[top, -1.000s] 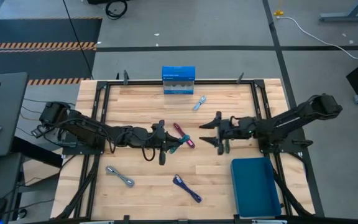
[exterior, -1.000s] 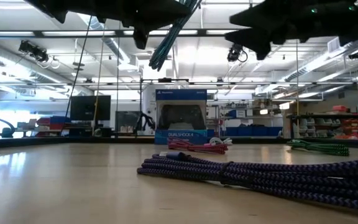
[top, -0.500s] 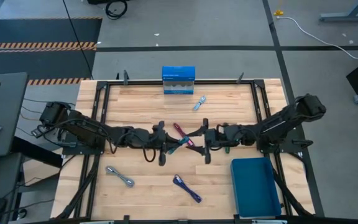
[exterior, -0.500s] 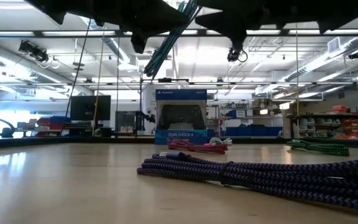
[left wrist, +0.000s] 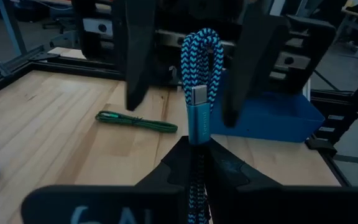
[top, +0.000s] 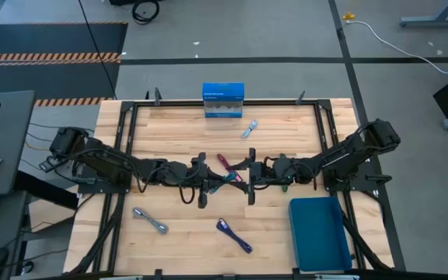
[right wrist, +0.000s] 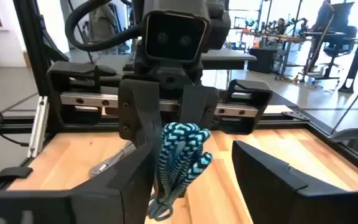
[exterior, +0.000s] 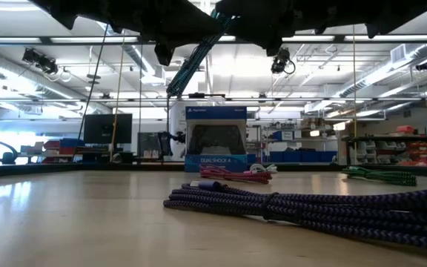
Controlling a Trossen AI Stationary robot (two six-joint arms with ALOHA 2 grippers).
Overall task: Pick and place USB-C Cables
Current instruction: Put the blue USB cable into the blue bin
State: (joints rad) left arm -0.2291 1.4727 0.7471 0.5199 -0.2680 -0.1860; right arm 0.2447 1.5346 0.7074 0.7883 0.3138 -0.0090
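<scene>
The teal cable (top: pixel 224 184) is held over the table's middle, clear of the wood, with my left gripper (top: pixel 207 184) shut on it. My right gripper (top: pixel 249 179) faces it, open, one finger on either side of the cable's looped free end (left wrist: pixel 201 59). On the table lie the maroon cable (top: pixel 228 165), the pale silver-blue cable (top: pixel 249 128), the grey cable (top: pixel 150 220), the navy cable (top: pixel 234 235) and the dark green cable (left wrist: pixel 135 121), the last under my right arm. My left gripper pinches the teal bundle between its two fingers (left wrist: pixel 191 152), partway along it. The fingers point nearly level toward the table's right and lie across the cable. The looped end with a plug (left wrist: pixel 199 112) sticks out forward; the other end (exterior: pixel 173 89) hangs below, clear of the table.
A blue bin (top: pixel 320 233) sits at the near right. An upright blue-and-white box (top: pixel 223 99) stands at the far edge. A black frame (top: pixel 123 132) runs around the tabletop. Bare wood lies left of centre and near the front.
My right gripper has moved toward the table's left, up to my left gripper, until its open fingers stand on either side of the teal cable's free end. The teal cable stays lifted in the left gripper's hold.
</scene>
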